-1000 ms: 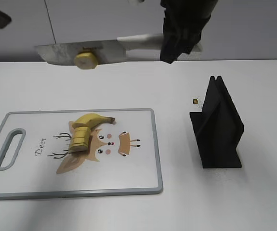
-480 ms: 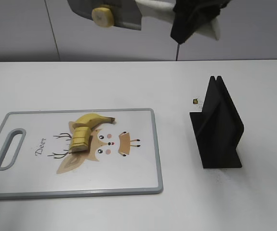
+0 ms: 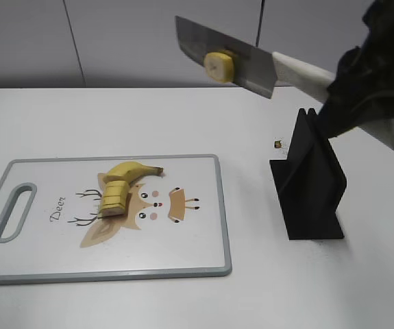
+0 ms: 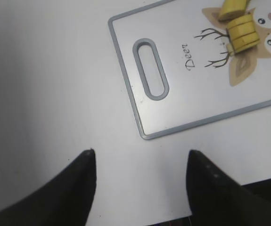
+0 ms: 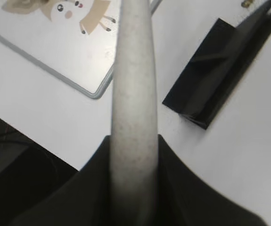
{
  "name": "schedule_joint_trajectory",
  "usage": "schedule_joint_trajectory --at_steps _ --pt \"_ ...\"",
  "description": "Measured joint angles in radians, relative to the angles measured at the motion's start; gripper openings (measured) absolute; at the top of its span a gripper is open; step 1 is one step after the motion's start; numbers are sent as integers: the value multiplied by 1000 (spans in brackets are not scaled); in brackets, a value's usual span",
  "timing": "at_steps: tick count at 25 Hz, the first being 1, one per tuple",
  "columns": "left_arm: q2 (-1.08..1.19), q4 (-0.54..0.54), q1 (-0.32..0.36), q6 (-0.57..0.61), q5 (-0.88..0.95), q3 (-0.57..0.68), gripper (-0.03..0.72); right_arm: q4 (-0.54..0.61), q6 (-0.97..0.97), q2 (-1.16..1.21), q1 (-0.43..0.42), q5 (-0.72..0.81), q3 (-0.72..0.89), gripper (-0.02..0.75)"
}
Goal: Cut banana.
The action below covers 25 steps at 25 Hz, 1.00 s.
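The yellow banana [image 3: 125,179] lies on the white cutting board [image 3: 197,253], its blunt end cut into slices [image 3: 114,199]; it also shows in the left wrist view [image 4: 241,34]. My right gripper [image 3: 351,103] is shut on the pale handle [image 5: 133,94] of the knife [image 3: 227,55], held high above the table over the black stand [image 3: 310,181]. A round banana slice [image 3: 219,66] sticks to the blade. My left gripper [image 4: 140,157] is open and empty above the table, near the board's handle end [image 4: 150,69].
The black knife stand also shows in the right wrist view [image 5: 220,66]. A small dark crumb [image 3: 278,144] lies on the table left of the stand. The table's near edge shows in the right wrist view [image 5: 31,136].
My right gripper has swung the knife from the upper left to the right, toward the stand, with the slice still stuck to the blade. The banana on the board has not moved.
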Motion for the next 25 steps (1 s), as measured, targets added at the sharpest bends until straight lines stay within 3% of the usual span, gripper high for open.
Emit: schedule_joint_trajectory --at_steps 10,18,25 --pt "-405 26 0 -44 -49 241 588 -147 462 -254 0 -103 137 159" --pt "-727 44 0 -157 -41 373 588 -153 530 -314 0 -83 158 159" --pt "-873 92 1 -173 -85 458 588 -172 584 -313 0 -103 276 160"
